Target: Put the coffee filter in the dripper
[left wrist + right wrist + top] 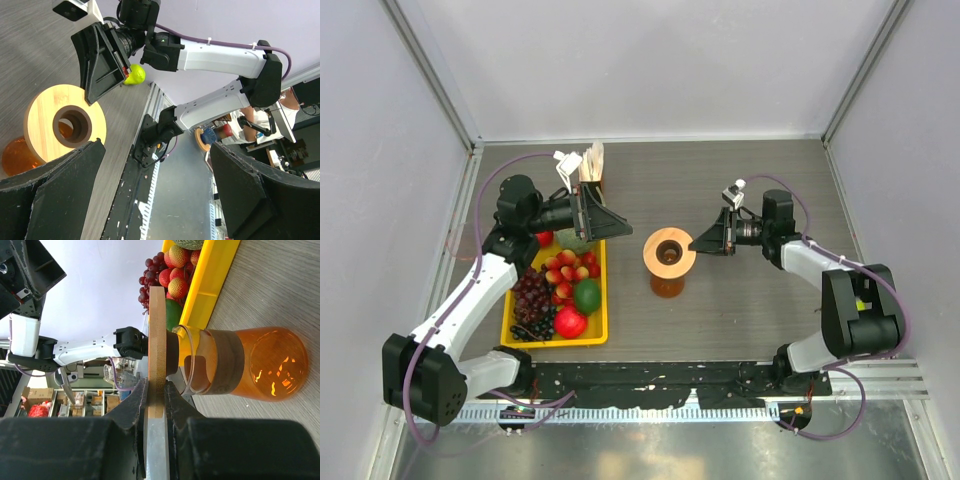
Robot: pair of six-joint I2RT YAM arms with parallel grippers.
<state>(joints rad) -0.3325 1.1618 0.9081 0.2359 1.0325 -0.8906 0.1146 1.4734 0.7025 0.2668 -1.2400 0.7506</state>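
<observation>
Here, table (750, 180): grey wood-grain top, walled on three sides.
Left arm (470, 300): rises from its base at seven o'clock, elbow bent, forearm running to one o'clock and wrist turned toward three o'clock, over the tray's far end.
Right arm (820, 270): folded tightly from its base at five o'clock, forearm level and pointing toward ten o'clock.
Tray (604, 300): yellow, at nine o'clock of the dripper, heaped with fruit (560, 290).
Jug (667, 288): amber-tinted glass, near the table's middle, under the dripper.
Dripper (653, 250): held just above the jug's mouth, wooden collar level, dark centre hole showing.
Left gripper (600, 215): released, jaws spread wide with nothing between them, at ten o'clock of the dripper and well apart from it.
Right gripper (703, 242): clenched on the collar's rim at the dripper's three o'clock; the wrist view shows the thin wooden edge pinched between both fingers.
Bundle (593, 160): upright cream papers with a small dark box, at eleven o'clock of the dripper, just beyond the left gripper.
Filter: I cannot tell a single sheet apart in any view.
</observation>
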